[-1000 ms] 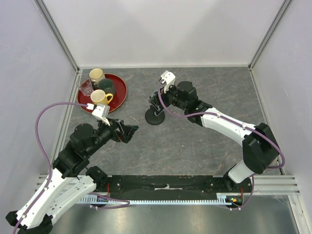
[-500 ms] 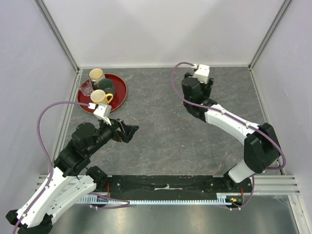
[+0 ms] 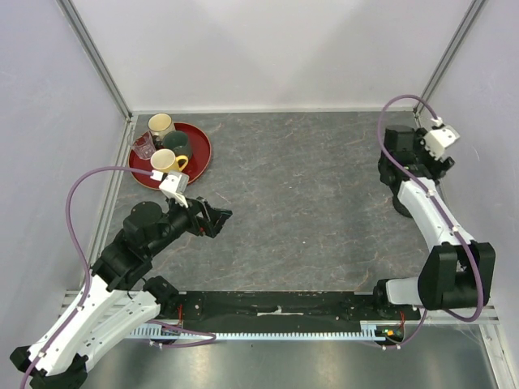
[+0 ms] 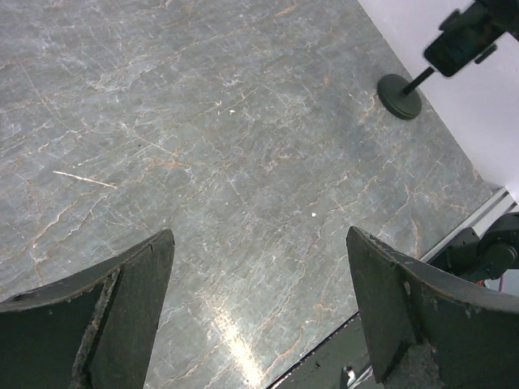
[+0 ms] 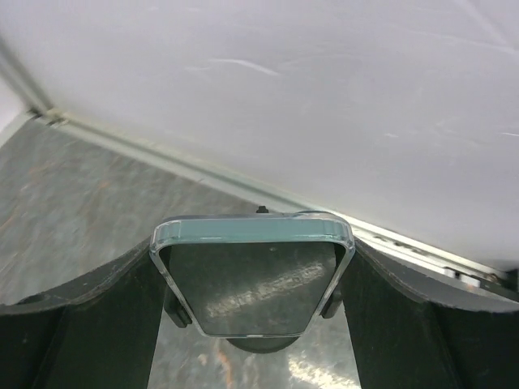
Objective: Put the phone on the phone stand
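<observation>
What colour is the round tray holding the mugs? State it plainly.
Dark red and plain. The tray shows best in the top external view.

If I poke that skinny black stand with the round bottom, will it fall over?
Probably easily: the black phone stand has a thin stem and small round base, with the flat black phone sitting high, so it looks top-heavy. The straight stem suggests it's stiff, not floppy.

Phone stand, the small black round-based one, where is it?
Top view: the black round-based phone stand sits by the right wall, under the right gripper holding the black phone.
</observation>
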### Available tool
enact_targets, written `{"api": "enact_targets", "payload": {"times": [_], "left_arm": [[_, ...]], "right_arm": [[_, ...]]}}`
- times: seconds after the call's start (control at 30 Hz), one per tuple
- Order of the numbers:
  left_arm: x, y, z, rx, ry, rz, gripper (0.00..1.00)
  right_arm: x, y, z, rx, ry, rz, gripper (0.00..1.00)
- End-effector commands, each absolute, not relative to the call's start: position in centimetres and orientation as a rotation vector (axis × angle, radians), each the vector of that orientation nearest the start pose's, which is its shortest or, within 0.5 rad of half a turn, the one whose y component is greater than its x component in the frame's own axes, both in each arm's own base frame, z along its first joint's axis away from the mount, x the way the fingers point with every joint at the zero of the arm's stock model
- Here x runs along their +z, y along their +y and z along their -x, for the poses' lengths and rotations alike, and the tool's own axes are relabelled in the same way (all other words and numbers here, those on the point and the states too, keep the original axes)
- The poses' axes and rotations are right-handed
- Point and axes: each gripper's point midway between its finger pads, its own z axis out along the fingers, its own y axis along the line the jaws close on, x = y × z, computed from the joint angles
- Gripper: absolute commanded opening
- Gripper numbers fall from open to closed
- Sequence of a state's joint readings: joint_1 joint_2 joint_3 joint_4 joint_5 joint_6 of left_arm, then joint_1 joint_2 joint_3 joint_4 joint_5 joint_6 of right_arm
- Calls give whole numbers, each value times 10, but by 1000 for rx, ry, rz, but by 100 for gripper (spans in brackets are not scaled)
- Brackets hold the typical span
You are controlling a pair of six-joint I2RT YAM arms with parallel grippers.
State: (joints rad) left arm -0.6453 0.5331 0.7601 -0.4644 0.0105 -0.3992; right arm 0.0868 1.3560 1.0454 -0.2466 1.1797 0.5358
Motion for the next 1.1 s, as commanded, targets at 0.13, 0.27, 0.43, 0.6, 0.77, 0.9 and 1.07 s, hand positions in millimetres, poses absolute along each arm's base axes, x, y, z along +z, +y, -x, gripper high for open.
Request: {"api": "enact_targets", "payload": {"times": [0.13,0.27,0.43,0.6,0.77,0.9,1.07], "left_arm": [[287,-174,-191,-793,1800,-264,92],[290,-174,-188,-808,1795,-263,91],[290,-174,-187,-820,1797,-248,91],[293,-176,-186,-841,1792,-240,91],[293,-178,-185,-858,1799,-240,91],[294,-179,-183,-877,1795,-232,91],[295,-181,-181,-910,1792,-217,90]], "right_arm": [[266,-173,-310,-785,1280,-1256,0],[260,-181,-305,-775,1272,-1287,0],[253,-179,-313,-746,1324,-1269,53],[256,-165,-324,-686,1399,-1194,98],[282,-148,-320,-677,1405,-1111,98],[308,-125,-315,-654,1390,-1044,98],[352,-94,-314,-671,1382,-909,98]]}}
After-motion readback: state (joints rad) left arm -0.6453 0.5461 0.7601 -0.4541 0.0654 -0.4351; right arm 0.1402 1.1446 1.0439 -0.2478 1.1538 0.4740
